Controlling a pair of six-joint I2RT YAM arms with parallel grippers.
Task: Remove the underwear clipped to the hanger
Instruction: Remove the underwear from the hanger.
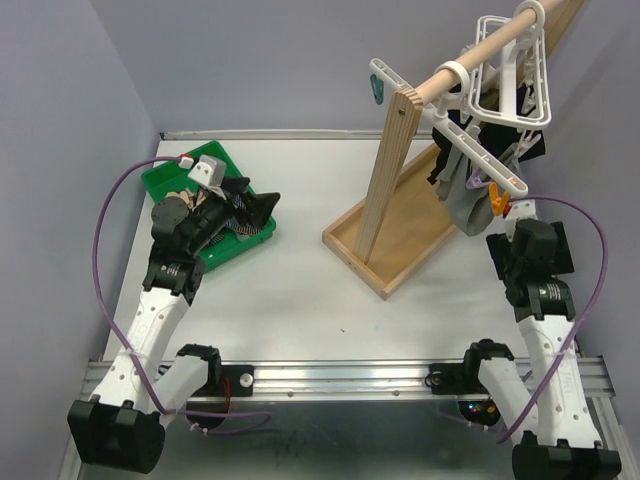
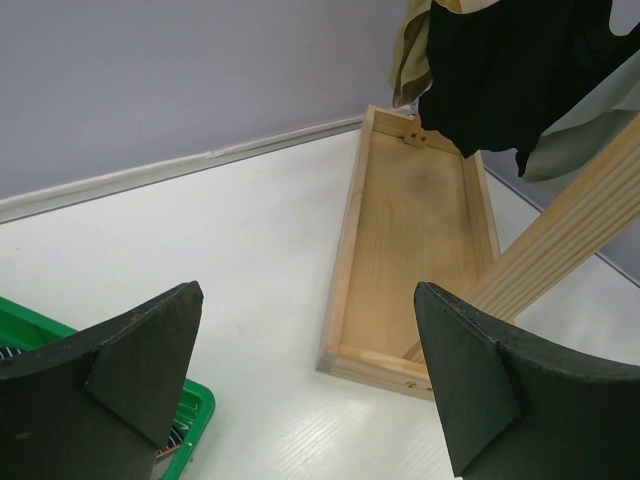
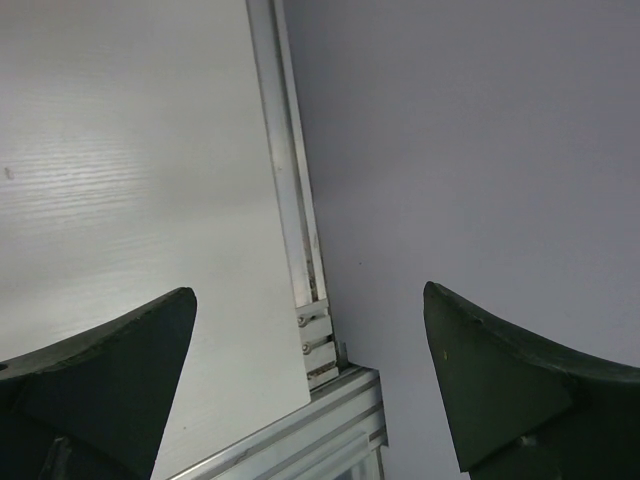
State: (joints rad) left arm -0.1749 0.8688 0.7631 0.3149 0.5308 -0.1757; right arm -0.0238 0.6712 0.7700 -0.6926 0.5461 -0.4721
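Note:
A white clip hanger hangs from a wooden rod at the upper right. Black underwear and grey underwear hang clipped to it. In the left wrist view the black piece, a tan piece and a grey piece hang over the wooden base. My left gripper is open and empty, above the right edge of the green bin. My right gripper is open and empty, just below the hanging grey piece.
The wooden stand has an upright post on a shallow tray base. The green bin's corner shows a striped cloth inside. The right wrist view shows the table's edge rail and the grey wall.

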